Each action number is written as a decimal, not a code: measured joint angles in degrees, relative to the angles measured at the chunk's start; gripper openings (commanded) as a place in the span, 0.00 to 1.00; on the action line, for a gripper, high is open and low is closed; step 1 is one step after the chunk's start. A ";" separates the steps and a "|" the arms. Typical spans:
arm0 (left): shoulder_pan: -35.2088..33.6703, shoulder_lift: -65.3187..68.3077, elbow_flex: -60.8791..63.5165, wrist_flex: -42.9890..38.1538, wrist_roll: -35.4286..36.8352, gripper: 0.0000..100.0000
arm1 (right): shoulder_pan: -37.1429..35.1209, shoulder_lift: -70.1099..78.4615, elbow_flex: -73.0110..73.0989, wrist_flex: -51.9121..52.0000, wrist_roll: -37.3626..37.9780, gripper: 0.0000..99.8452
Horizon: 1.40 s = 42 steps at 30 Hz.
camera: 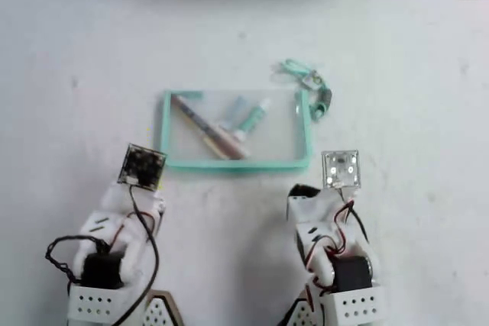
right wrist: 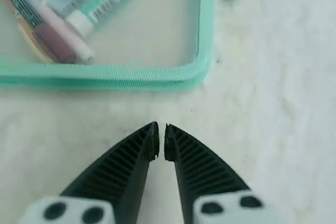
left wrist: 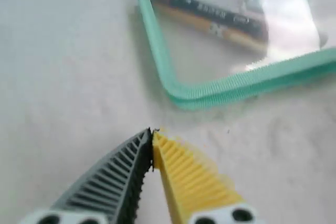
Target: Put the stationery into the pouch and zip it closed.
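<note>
Pouch (camera: pixel 229 165) flat on the table (camera: pixel 397 59), about mid-surface, long sides parallel to the front edge where both arms stand.

Pen (camera: pixel 191 116) inside the pouch, slanting from its rear left corner toward the middle of its front side. Tube (camera: pixel 250 119) also inside, right of the pen, near the pouch's middle.

Strap (camera: pixel 302 75) on the table just beside the pouch's rear right corner.

Left gripper (left wrist: pixel 152 134) before the pouch's front left corner, apart from it. Right gripper (right wrist: pixel 161 132) before the front right corner, also apart.
</note>
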 measured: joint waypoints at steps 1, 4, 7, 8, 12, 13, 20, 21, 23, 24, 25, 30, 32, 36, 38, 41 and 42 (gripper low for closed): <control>0.00 0.00 0.00 1.67 0.00 0.03 | 0.00 0.00 0.00 0.97 0.00 0.02; 0.00 0.00 0.00 5.27 0.35 0.03 | 0.00 0.00 0.00 2.37 0.00 0.02; 0.00 0.00 0.00 7.12 0.44 0.03 | 0.00 0.00 0.00 2.55 0.00 0.02; 0.00 0.00 0.00 7.47 0.44 0.03 | 0.00 0.00 0.00 2.73 0.00 0.02; 0.00 0.00 0.00 10.11 0.44 0.03 | 0.00 -0.26 0.00 5.71 0.00 0.02; 0.00 0.00 0.00 10.73 0.44 0.03 | 0.00 -0.35 0.00 6.42 0.00 0.02; 0.00 0.00 0.00 15.30 0.44 0.02 | 0.00 -0.35 0.00 9.32 0.00 0.02; 0.00 -0.09 0.00 15.30 0.44 0.02 | 0.00 -0.35 0.00 9.93 0.00 0.02; 0.00 -0.09 0.00 15.30 0.44 0.02 | 0.00 -0.35 0.00 10.73 0.00 0.02; 0.00 -0.09 0.00 15.30 0.44 0.02 | 0.00 -0.35 0.00 11.08 0.00 0.02; 0.00 -0.09 0.00 15.30 0.44 0.02 | 0.00 -0.35 0.00 11.60 0.44 0.02; 0.00 -0.09 0.00 15.30 0.44 0.02 | 0.09 -0.35 0.00 12.40 10.20 0.02; 0.00 -0.09 0.00 15.30 0.44 0.02 | 0.00 -0.35 0.00 12.40 12.92 0.02; 0.00 -0.09 0.00 15.30 0.44 0.02 | -0.09 -0.35 0.00 12.40 14.15 0.02; 0.00 -0.09 0.00 15.30 0.44 0.02 | 0.00 -0.35 0.00 12.40 14.24 0.02; 0.00 -0.09 0.00 15.30 0.44 0.02 | 0.00 -0.35 0.00 12.40 14.24 0.02; 0.00 -0.09 0.00 15.30 0.44 0.02 | 0.00 -0.35 0.00 12.40 14.24 0.02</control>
